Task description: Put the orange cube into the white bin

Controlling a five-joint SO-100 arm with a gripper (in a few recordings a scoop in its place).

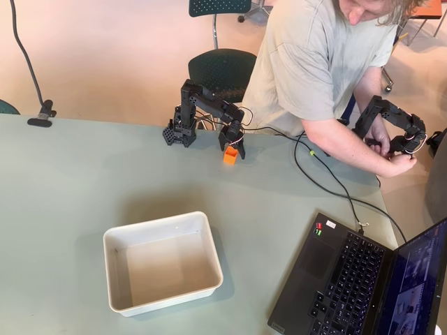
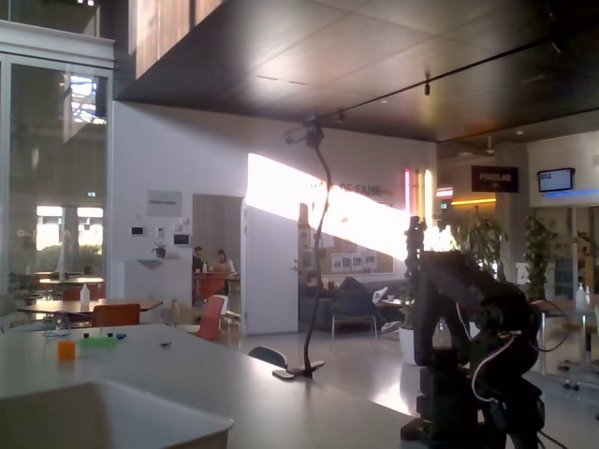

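Cube (image 1: pixel 230 155) sits on the table (image 1: pixel 70 181) near my base, directly under my pincer (image 1: pixel 232 149) in the overhead view. My fingers come down around it, one on each side, but they are wide open and do not press its faces. It looks to rest on the table, not lifted. The bin (image 1: pixel 162 262) stands well apart, nearer the table's front edge, with nothing in it. By my reckoning the task is barely begun: the grip must be made, then the lift, the carry across, and the drop into the bin.
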